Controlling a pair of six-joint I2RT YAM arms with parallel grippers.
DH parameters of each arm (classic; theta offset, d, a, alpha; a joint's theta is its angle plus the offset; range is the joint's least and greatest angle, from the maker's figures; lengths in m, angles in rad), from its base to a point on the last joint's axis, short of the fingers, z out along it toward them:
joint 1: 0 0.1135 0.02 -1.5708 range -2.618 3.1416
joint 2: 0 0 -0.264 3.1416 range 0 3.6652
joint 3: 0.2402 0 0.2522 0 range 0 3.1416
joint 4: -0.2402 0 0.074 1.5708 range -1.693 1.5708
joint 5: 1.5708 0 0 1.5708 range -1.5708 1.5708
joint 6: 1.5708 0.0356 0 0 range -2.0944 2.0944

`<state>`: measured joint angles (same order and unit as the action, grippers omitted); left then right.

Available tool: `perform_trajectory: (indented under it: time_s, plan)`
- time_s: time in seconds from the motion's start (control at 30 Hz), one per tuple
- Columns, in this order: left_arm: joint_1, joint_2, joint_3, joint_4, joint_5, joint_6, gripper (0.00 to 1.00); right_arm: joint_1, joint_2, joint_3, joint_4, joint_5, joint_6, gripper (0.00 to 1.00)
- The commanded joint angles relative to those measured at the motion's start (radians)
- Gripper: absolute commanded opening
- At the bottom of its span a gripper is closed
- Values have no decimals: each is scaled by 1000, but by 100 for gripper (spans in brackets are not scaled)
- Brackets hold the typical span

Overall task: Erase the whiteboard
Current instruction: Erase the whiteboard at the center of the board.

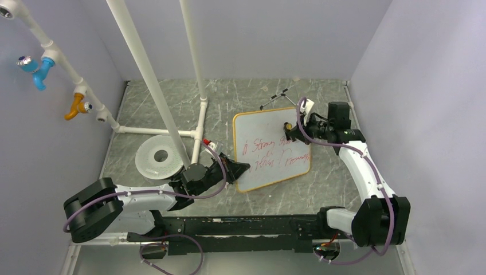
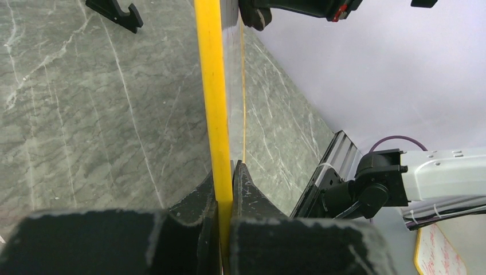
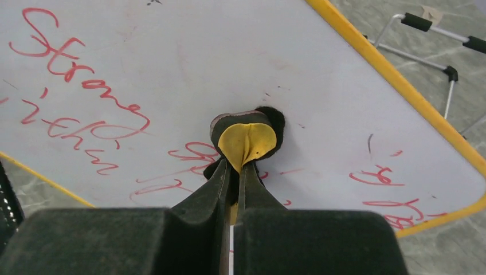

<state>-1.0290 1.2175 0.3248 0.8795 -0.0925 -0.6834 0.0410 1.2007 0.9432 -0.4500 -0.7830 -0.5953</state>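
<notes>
— Count for me?
— One whiteboard, held up right of centre above the table. Two grippers, both clenched: my left gripper pinches its near-left frame edge, and my right gripper grasps one yellow eraser pad against the board.
— Wrist views?
— Right shows the red scrawl; left shows only the frame, edge-on.

The whiteboard carries red handwriting in several slanted lines. In the right wrist view the first word reads roughly as "Strong". The other words are too scrawled to read with certainty.
</notes>
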Motion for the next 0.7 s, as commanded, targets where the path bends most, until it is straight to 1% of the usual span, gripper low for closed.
perform_trajectory:
  time_s: [0.0,0.03,0.07,0.1,0.13,0.17,0.2,0.23,0.3,0.37,0.4,0.43,0.47,0.5,0.53,0.57,0.6,0.67]
  plan:
    - [-34,-16,-22,-110,149,194,0,16,-28,-55,155,23,143,0]
    - [-35,-20,-23,-112,148,195,0,12,-34,-87,251,223,235,0]
    - [-34,-22,-23,-116,146,195,0,5,-30,-90,301,390,291,0]
    - [-34,-24,-22,-119,145,197,0,-11,-21,-85,320,491,327,0]
    - [-34,-24,-21,-122,145,198,0,-31,-11,-76,317,525,349,0]
    - [-34,-24,-19,-124,145,199,0,-51,-5,-71,304,500,349,0]
    - [-34,-23,-15,-127,146,199,0,-76,-5,-68,281,444,328,0]
    - [-35,-20,-12,-128,148,199,0,-86,-6,-62,244,352,287,0]
    - [-34,-17,-8,-132,151,201,0,-92,-5,-42,122,77,169,0]
    - [-34,-16,-5,-133,152,199,0,-91,-4,-21,-1,-150,26,0]
    - [-34,-18,-5,-136,153,198,0,-91,-10,-13,-41,-229,-21,0]
    - [-34,-21,-6,-138,152,198,0,-90,-20,-15,-53,-268,-42,0]
    - [-34,-23,-6,-139,150,198,0,-90,-34,-29,-29,-278,-26,0]
    - [-34,-25,-7,-140,150,199,0,-90,-51,-51,24,-255,22,0]
    - [-34,-26,-6,-138,152,202,0,-91,-69,-78,112,-198,107,0]
    - [-34,-24,-5,-138,157,208,0,-90,-93,-103,231,-70,220,0]
    - [-34,-24,-3,-137,162,225,0,-90,-96,-111,272,28,270,0]
    - [-36,-27,10,-172,160,262,0,-92,-91,-101,296,181,317,0]
